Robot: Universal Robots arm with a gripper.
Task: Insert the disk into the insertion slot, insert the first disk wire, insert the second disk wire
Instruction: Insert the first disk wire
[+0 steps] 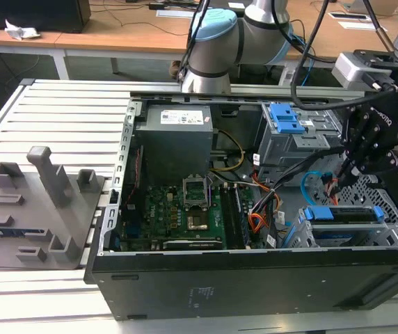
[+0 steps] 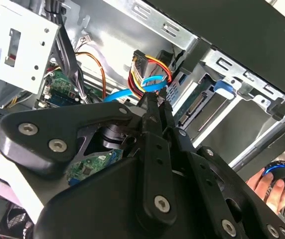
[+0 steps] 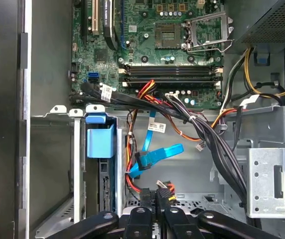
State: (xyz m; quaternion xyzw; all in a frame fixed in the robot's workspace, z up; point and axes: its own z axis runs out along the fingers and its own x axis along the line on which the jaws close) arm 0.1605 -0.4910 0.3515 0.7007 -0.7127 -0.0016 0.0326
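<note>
The disk, with its blue carrier, sits inside the insertion slot at the exterior view's right; in the first wrist view its blue handle shows in the grey cage. My gripper hangs just above and behind it inside the case. In both wrist views the fingers are pressed together on the black plug of a red, yellow and black disk wire. A flat blue disk wire lies loose just beyond the fingertips, toward the board.
A taller grey cage with a blue latch stands behind the gripper. Thick black cable bundles cross between the motherboard and the cages. A person's hand holds a small device outside the case. A grey fixture lies outside the case.
</note>
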